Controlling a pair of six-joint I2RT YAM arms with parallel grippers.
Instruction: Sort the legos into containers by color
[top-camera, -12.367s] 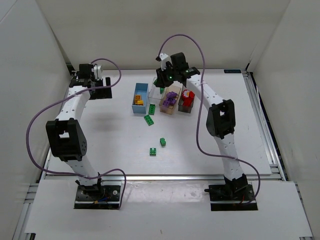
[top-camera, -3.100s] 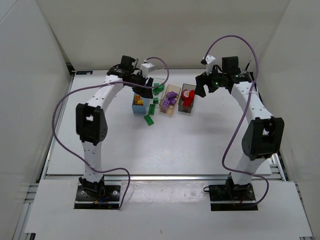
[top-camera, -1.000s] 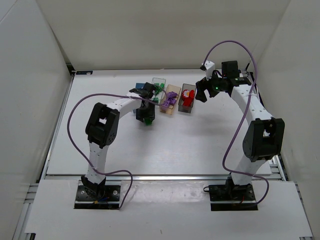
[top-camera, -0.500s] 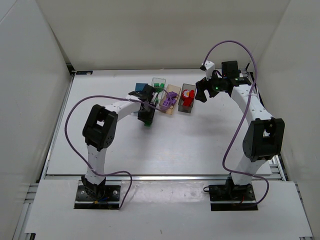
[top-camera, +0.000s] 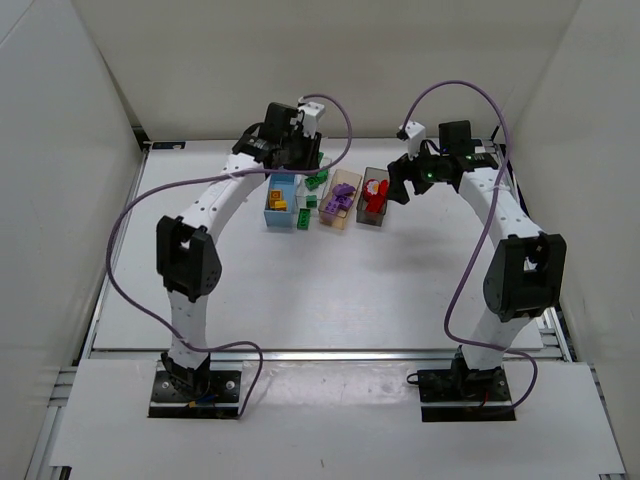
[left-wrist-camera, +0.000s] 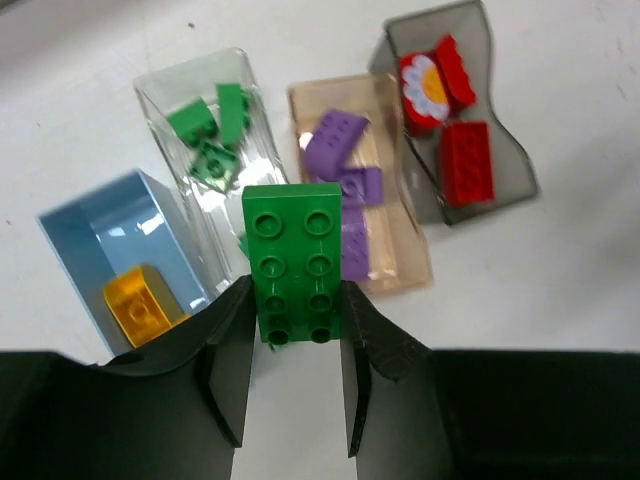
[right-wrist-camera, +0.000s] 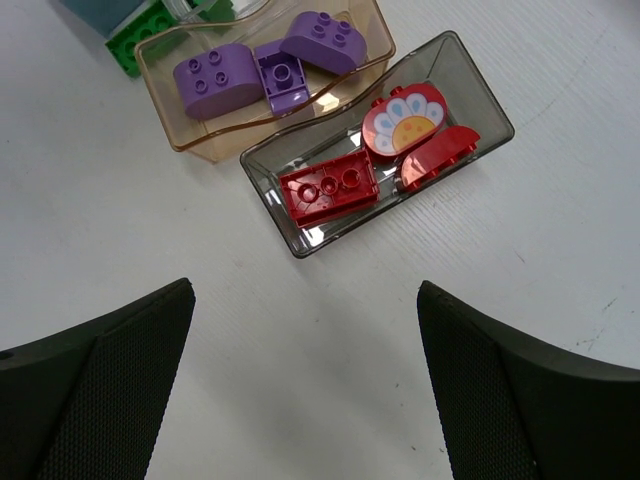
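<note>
My left gripper (left-wrist-camera: 296, 290) is shut on a green two-by-four lego (left-wrist-camera: 293, 255) and holds it in the air above the row of containers. Below it in the left wrist view are the clear bin (left-wrist-camera: 150, 100) with green legos (left-wrist-camera: 200, 125), the light blue bin (left-wrist-camera: 100, 235) with an orange-yellow lego (left-wrist-camera: 140, 305), the peach bin (left-wrist-camera: 400, 260) with purple legos (left-wrist-camera: 335, 140), and the grey bin (left-wrist-camera: 505, 150) with red ones (left-wrist-camera: 465, 165). My right gripper (right-wrist-camera: 305, 290) hangs open and empty just right of the grey bin (right-wrist-camera: 330, 225), near its red legos (right-wrist-camera: 328, 190).
In the top view the four bins stand side by side at the back middle of the table (top-camera: 330, 280). Another green lego (right-wrist-camera: 140, 42) lies at the clear bin's near end, between the blue and peach bins; I cannot tell whether it is inside.
My left gripper has shut on the green lego that lay on the table in front of the bins and carried it up and back over them. The right arm has swung right from over the bins and opened its gripper.
</note>
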